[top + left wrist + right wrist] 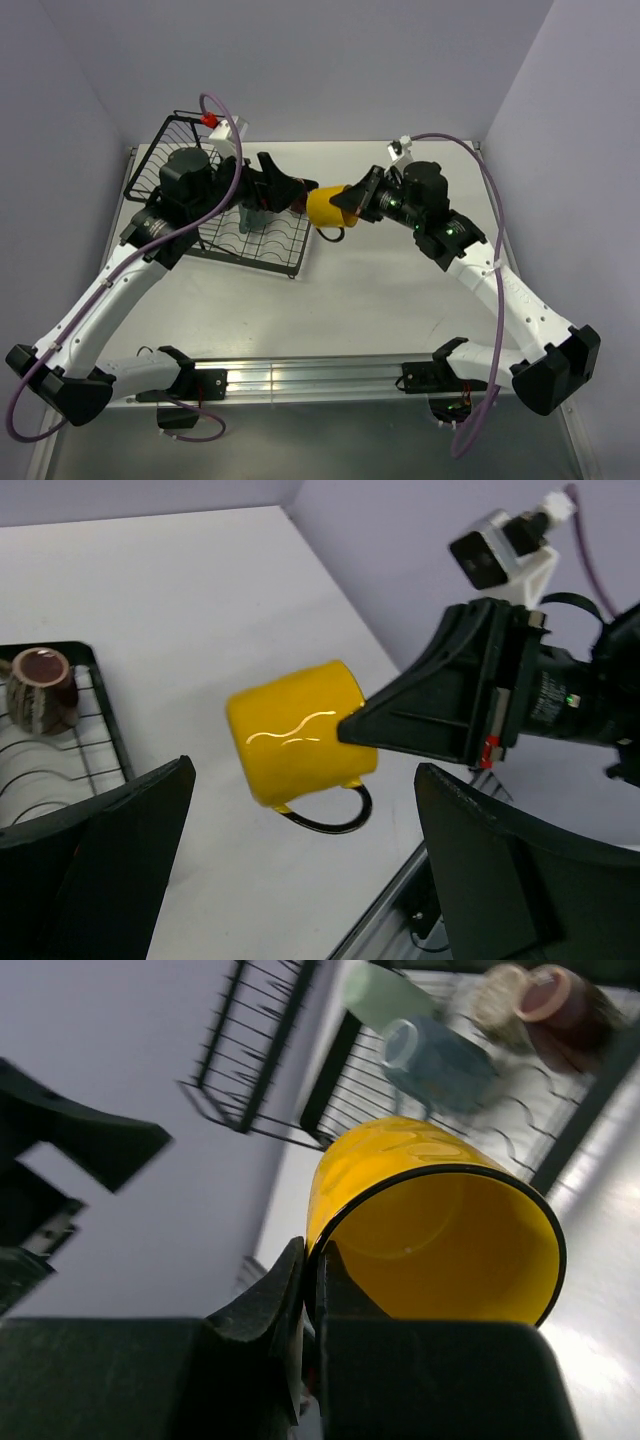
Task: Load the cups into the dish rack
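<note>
The right gripper [312,1260] is clenched on the rim of the yellow mug [430,1210], one finger inside the mouth and one outside, so only the thin wall is pinched. The mug lies on its side in the air above the white table [400,300], its base turned toward the left arm and its dark handle [325,815] hanging underneath. Facing it, the left gripper [285,188] stands spread wide and empty, its fingers either side of the mug's base without touching it. Just beyond, the black wire dish rack [250,258] already carries cups in its flat tray, among them a small brown mug [40,685] and a pale green tumbler [385,995]. This looks like a hand-over or a carry toward the rack. The rim hold seems slight: the mug could swivel or slip, drop if let go too soon, or catch its handle on the wires and knock the seated cups.
</note>
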`<state>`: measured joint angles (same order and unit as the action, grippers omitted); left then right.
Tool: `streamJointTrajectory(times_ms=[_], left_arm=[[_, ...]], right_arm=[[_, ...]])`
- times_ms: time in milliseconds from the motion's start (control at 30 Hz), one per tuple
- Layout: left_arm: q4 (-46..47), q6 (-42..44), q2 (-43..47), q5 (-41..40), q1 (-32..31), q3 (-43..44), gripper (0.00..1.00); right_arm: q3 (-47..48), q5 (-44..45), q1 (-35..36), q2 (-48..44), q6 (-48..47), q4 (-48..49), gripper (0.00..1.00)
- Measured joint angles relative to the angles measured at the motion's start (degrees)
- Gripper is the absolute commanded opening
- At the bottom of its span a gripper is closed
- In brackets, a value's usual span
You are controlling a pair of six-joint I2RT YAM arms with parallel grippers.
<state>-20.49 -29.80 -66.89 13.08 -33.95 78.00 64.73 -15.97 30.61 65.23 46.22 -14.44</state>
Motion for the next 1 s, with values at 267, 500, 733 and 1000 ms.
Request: streamJointTrajectory(times_ms=[267, 500, 733, 1000], left_arm=[[6.88, -3.89, -0.2, 10.56, 2.19, -2.73, 0.99], [9.53, -4.96, -1.03, 13.73, 2.89, -3.82, 0.99], [12.11, -5.57, -1.2, 14.97, 3.41, -5.62, 0.99], [18.95, -8.0, -1.46, 19.56, 4.28, -8.22, 0.99]], right_arm=[[-5.07, -14.62, -5.33, 0.87, 9.84, 22.25, 0.0], [-8.33, -21.68, -5.86, 1.68, 19.76, 39.87, 0.0], [-11.65, -23.58, -6.36, 1.7, 24.52, 49.16, 0.0], [-14.95, -24.22, -7.06, 1.75, 28.94, 58.38, 0.0]])
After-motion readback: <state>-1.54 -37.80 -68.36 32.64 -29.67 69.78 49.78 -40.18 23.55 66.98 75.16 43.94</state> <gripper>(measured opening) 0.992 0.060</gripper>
